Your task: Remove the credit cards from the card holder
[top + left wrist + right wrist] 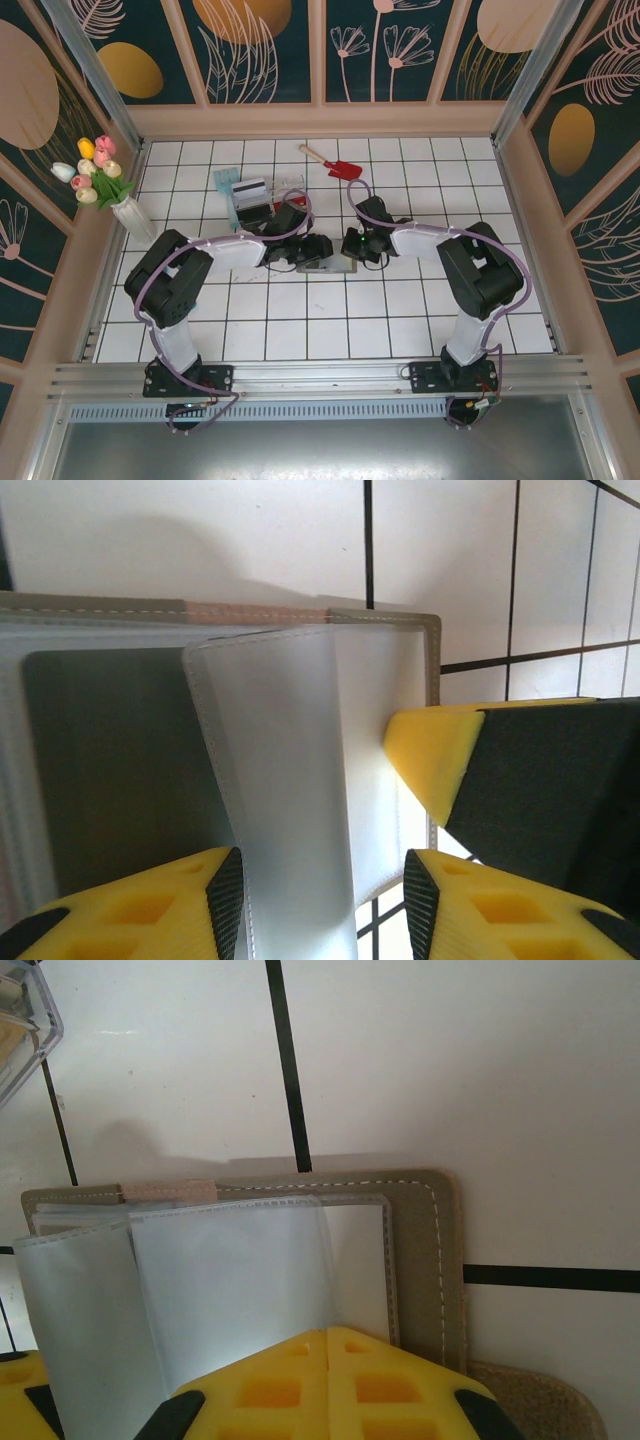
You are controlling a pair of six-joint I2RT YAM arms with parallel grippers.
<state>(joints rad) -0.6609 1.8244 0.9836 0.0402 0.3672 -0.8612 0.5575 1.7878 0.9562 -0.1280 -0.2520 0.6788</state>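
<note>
The card holder (330,265) lies open on the tiled table between my two grippers. In the left wrist view a dark card (110,760) sits inside its left clear pocket. One translucent pocket flap (290,780) stands up from the holder between the fingers of my left gripper (322,880). The jaws are apart and do not pinch it. My right gripper (328,1332) is shut, its tips resting on the right panel, just inside the stitched border (440,1260). Its yellow fingertip (440,760) also shows in the left wrist view. From above, the left gripper (318,250) and right gripper (358,245) nearly meet.
A clear divided tray (245,195) stands just behind the left arm, and its corner (20,1010) shows in the right wrist view. A red toy shovel (340,165) lies further back. A vase of tulips (120,205) stands at the left wall.
</note>
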